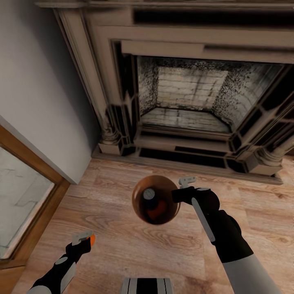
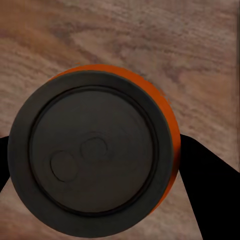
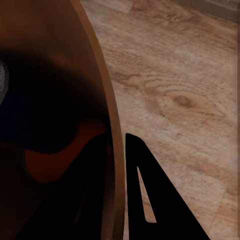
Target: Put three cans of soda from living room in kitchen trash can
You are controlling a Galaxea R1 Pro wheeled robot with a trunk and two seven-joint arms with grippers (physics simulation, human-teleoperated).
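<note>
My right gripper (image 1: 179, 195) is shut on the rim of the tash can (image 1: 163, 182), holding it above the wood floor. One finger is inside the rim (image 3: 111, 125) and the other finger (image 3: 150, 195) is outside. In the glossy orange-brown inside lie a dark blue can of soda (image 1: 149, 194) with a silvery top and an orange can (image 1: 155, 213). My left gripper (image 1: 86, 238) hangs low at the left, shut on the second orange can (image 1: 93, 239). The left wrist view looks down on that can's dark round end (image 2: 92, 160), with black fingers (image 2: 210, 175) on either side.
An ornate fireplace (image 1: 183, 94) with a brick-lined hearth stands straight ahead, its stepped base (image 1: 188, 163) on the floor. A grey wall (image 1: 36, 81) runs along the left, with a wood-framed glass panel (image 1: 20, 204) below it. My base (image 1: 147, 286) shows at the bottom.
</note>
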